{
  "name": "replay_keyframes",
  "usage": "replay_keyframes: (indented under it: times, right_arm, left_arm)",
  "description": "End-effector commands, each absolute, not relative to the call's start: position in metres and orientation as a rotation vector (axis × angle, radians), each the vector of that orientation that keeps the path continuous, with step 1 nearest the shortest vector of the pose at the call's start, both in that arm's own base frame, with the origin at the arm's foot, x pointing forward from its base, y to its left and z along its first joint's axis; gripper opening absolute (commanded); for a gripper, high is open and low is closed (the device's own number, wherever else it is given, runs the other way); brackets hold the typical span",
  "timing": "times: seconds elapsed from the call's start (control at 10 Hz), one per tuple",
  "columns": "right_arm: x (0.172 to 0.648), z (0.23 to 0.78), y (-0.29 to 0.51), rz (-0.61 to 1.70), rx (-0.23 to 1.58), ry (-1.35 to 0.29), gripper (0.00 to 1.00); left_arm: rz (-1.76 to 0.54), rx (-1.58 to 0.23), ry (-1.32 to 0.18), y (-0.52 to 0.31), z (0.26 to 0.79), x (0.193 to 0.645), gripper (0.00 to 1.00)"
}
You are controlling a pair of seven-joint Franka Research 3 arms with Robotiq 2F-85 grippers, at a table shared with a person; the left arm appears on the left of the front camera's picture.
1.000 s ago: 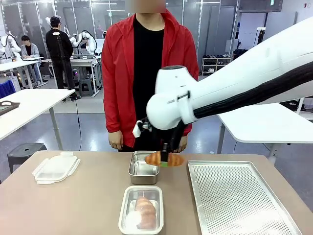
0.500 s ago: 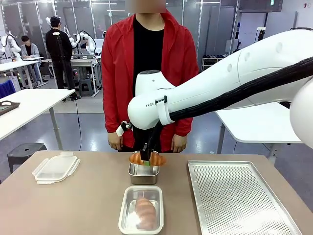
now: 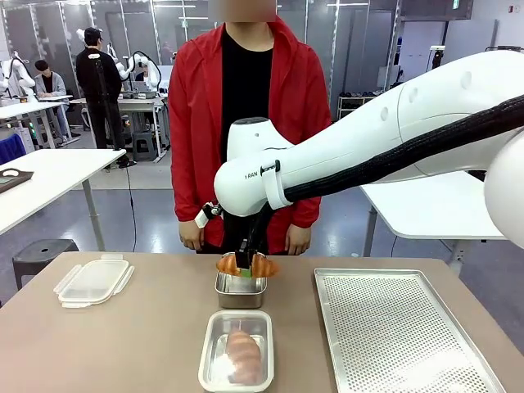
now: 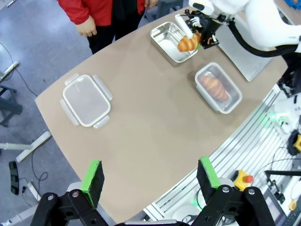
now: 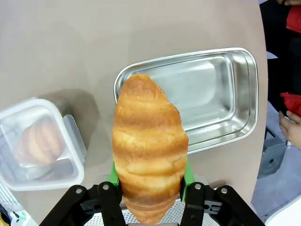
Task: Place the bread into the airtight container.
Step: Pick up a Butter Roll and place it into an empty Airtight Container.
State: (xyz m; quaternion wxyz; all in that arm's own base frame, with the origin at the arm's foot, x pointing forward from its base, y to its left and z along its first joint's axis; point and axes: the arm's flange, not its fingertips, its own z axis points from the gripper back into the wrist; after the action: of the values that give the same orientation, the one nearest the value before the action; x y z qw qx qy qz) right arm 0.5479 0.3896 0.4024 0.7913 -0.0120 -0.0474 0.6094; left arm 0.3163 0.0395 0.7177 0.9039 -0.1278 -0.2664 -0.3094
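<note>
Item: croissant (image 3: 247,264), clamped crosswise between the green pads of the right gripper (image 5: 149,175)
Location: in the air over the near rim of the empty steel pan (image 3: 240,295); a clear container (image 3: 208,354) holding another croissant sits just nearer the robot
Change: a second ago it hung right of the pan, beside the perforated tray (image 3: 401,332); it has since slid left and halted
Reading: carry apparently done, lowering and release outstanding
Left gripper (image 4: 150,175): spread wide, holding nothing, high above the table (image 3: 123,344)

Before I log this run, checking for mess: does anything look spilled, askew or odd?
Nothing spilled or damaged. One oddity: the right pincer holds the bread over the pan, not the container, which already holds another piece.
</note>
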Motion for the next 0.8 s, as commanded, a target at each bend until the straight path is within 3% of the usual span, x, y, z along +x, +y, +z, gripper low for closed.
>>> replay_keyframes:
  times: [0.0, 0.3, 0.7]
  right_arm:
    - [0.556, 0.400, 0.384, 1.088, -0.041, -0.132, 0.55]
    - [0.562, 0.394, 0.394, 0.665, 0.036, -0.208, 0.55]
    - [0.593, 0.387, 0.400, 0.433, 0.150, -0.124, 0.55]
  left_arm:
    - [-0.646, -0.265, -0.551, 0.040, 0.718, 0.316, 1.00]
    - [-0.646, -0.265, -0.551, 0.040, 0.718, 0.316, 1.00]
    - [-0.646, -0.265, -0.551, 0.040, 0.718, 0.316, 1.00]
